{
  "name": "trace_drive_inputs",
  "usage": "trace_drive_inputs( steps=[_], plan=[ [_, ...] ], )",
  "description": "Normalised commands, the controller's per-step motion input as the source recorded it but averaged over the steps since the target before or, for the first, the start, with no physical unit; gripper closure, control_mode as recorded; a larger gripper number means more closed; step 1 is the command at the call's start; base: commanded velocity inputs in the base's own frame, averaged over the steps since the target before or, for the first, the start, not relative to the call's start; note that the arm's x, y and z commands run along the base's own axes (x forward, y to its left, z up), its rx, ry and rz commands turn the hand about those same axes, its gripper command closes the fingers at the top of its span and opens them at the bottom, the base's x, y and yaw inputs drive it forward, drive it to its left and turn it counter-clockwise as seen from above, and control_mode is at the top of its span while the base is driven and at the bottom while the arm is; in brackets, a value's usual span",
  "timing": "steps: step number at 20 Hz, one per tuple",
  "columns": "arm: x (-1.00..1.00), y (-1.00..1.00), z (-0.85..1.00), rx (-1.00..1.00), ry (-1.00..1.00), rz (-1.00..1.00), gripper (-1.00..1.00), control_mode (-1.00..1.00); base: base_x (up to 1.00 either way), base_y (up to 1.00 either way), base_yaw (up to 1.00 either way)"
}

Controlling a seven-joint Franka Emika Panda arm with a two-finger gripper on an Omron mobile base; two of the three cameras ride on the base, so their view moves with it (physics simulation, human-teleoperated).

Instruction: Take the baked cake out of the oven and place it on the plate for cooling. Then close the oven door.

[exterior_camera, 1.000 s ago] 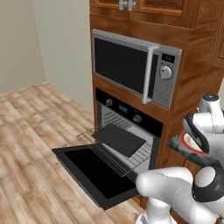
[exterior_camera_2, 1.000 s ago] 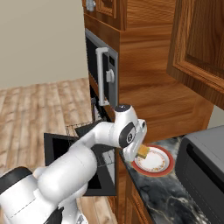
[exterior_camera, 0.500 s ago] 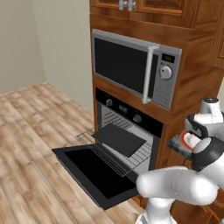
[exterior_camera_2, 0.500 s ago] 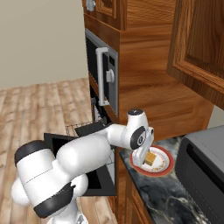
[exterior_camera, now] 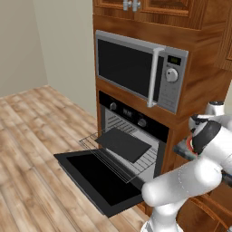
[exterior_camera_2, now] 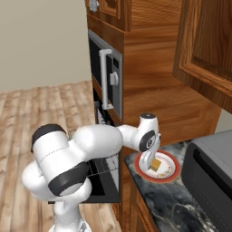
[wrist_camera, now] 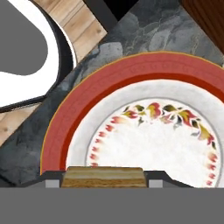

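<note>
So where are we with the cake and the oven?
Done: the cake is out of the oven and over the plate on the dark counter. In hand: the gripper is closed on the cake between its fingertips, right above the plate's white centre; whether it touches down yet is unclear. Left: release it, then shut the oven door, which hangs fully open with the rack pulled out.
</note>
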Motion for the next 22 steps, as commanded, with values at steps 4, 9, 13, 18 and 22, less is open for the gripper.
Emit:
trace_drive_inputs(
  steps=[4, 9, 13, 18, 22],
  plan=[
    [0.31, 0.0, -0.24, 0.04, 0.03, 0.0, 1.0, -1.0, 0.0, 0.0, 0.0],
    [0.27, 0.0, -0.37, 0.0, 0.04, 0.0, 1.0, -1.0, 0.0, 0.0, 0.0],
    [0.07, -0.04, -0.22, 0.0, 0.01, 0.0, -1.0, -1.0, 0.0, 0.0, 0.0],
    [0.0, -0.23, 0.0, 0.03, 0.0, 0.0, -1.0, -1.0, 0.0, 0.0, 0.0],
    [0.0, -0.22, 0.0, 0.04, -0.01, 0.0, -1.0, -1.0, 0.0, 0.0, 0.0]
  ],
)
